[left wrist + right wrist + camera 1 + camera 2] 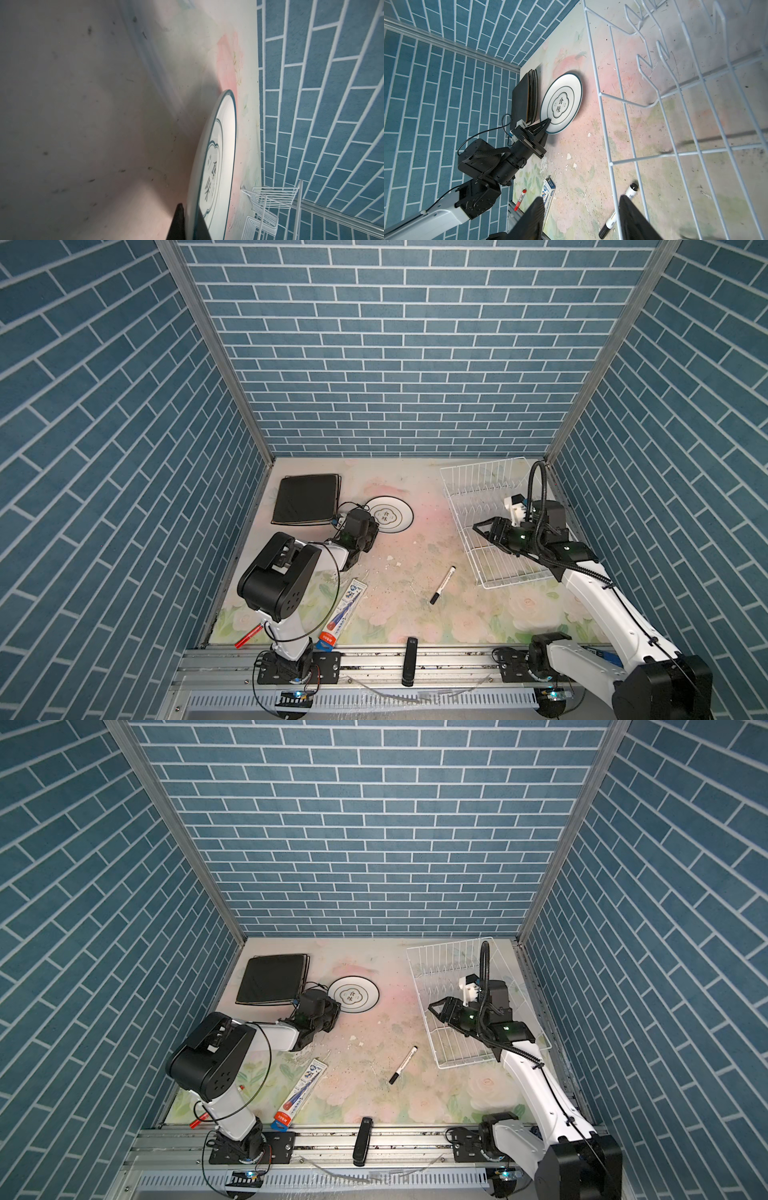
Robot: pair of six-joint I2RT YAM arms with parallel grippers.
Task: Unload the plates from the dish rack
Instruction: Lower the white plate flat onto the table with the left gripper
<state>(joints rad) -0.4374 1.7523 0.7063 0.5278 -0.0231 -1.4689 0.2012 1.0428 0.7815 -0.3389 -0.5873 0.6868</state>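
black marker (442,585) lies just before the dish rack (482,477); right gripper (480,531) hangs open over its left edge; well left of the rack, left gripper (548,122) clamps the round plate (392,516)'s rim, square plates (305,499) stacked beyond.

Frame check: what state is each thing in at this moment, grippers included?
dish rack: on the table, no plates in it.
round plate: face up just above the table, rim gripped.
square plates: stacked flat, black one on top.
left gripper: shut on the round plate's rim.
right gripper: open, empty, above the dish rack.
marker: lying on the table beside the rack.
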